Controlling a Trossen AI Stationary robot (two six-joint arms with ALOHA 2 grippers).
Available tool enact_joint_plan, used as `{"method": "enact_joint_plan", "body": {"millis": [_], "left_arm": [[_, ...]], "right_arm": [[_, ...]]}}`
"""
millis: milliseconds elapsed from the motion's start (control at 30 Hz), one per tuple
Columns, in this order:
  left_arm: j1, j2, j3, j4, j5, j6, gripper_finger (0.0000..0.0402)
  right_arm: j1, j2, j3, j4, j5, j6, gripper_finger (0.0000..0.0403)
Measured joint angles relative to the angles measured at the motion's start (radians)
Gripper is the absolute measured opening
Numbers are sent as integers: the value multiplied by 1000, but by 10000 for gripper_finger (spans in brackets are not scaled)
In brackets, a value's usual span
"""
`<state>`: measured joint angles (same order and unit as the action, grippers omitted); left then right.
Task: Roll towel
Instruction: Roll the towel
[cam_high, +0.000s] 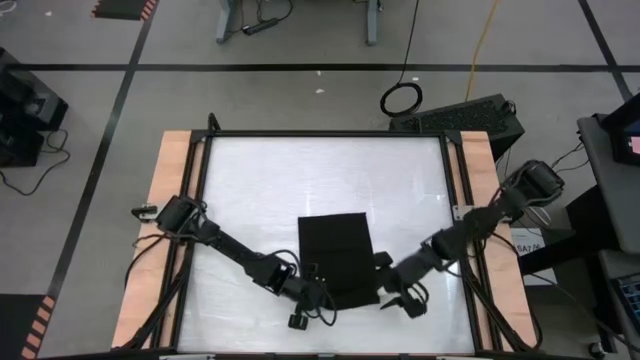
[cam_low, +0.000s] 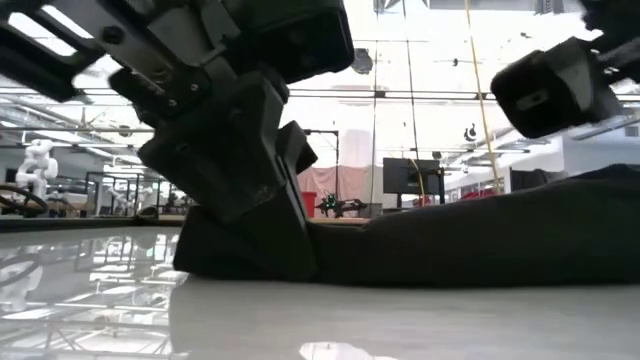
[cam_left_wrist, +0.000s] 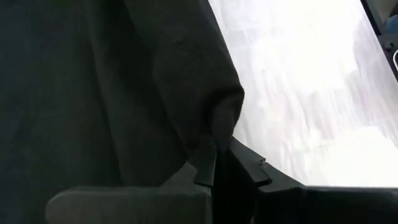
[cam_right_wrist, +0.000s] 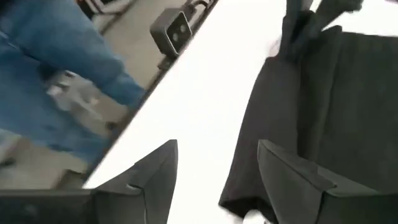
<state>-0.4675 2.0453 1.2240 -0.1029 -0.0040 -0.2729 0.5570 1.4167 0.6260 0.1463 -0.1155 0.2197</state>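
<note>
Towel (cam_high: 336, 255) black and part-rolled at the near middle of the white tabletop (cam_high: 300, 180), left gripper (cam_high: 322, 292) pinching its rolled near-left edge, right gripper (cam_high: 385, 290) spread wide just beside the near-right edge, a person's blue jeans (cam_right_wrist: 56, 74) beyond the tabletop.

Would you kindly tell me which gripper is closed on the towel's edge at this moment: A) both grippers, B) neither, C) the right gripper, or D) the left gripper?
D: the left wrist view shows the left gripper pinched shut on a fold of the towel, while the right gripper stands open above the table with nothing between its fingers.
</note>
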Motion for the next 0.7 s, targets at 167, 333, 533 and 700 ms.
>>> {"method": "enact_joint_plan", "body": {"millis": [167, 333, 533, 700], "left_arm": [[26, 0, 0, 1, 40, 5, 22], [43, 0, 0, 0, 78, 18, 22], [58, 0, 0, -1, 102, 17, 22], [66, 0, 0, 0, 121, -5, 22]], "right_arm": [[89, 51, 5, 8, 194, -42, 212], [111, 98, 6, -14, 295, -57, 213], [113, 169, 6, -16, 293, -21, 213], [115, 242, 10, -6, 266, 57, 212]]}}
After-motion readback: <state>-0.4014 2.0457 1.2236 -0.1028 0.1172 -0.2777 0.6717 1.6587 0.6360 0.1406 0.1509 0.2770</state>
